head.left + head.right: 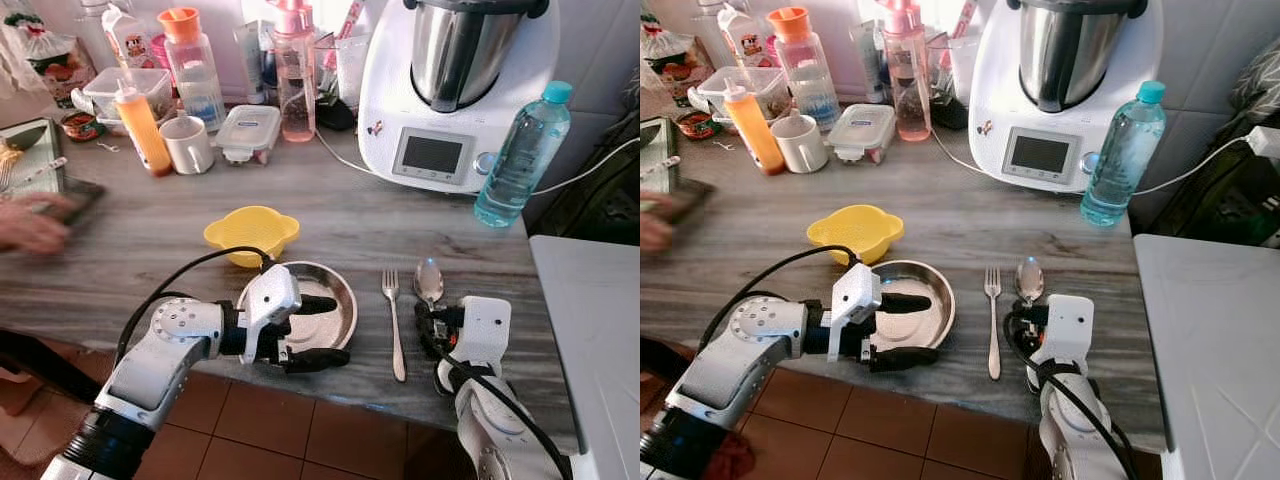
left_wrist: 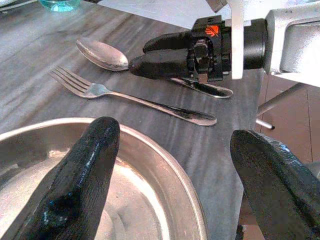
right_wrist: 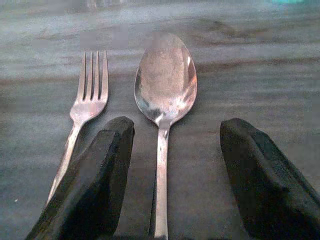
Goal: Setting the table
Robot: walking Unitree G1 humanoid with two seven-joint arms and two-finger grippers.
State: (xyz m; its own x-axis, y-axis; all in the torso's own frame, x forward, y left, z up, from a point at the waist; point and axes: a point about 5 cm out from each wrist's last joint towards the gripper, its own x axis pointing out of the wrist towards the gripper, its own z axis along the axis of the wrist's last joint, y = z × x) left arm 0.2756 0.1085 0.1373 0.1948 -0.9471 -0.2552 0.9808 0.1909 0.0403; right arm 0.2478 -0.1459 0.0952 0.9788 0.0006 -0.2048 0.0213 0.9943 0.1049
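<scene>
A round steel plate (image 1: pixel 342 283) lies near the table's front edge, just in front of a yellow bowl (image 1: pixel 251 232). My left gripper (image 1: pixel 322 333) is open and straddles the plate's near rim, one finger (image 2: pixel 85 170) over the inside and the other outside it. Right of the plate lie a fork (image 1: pixel 393 315) and a spoon (image 1: pixel 428 280), side by side, handles toward me. My right gripper (image 3: pixel 176 131) stands open low over the spoon's handle, with a finger on each side of it, and nothing is held.
A white food processor (image 1: pixel 455 90) and a water bottle (image 1: pixel 520 155) stand at the back right. Bottles, a white mug (image 1: pixel 187 145) and lidded containers (image 1: pixel 248 130) crowd the back left. A person's blurred hand (image 1: pixel 30 228) rests at the left edge. A white surface (image 1: pixel 595 320) adjoins the table's right.
</scene>
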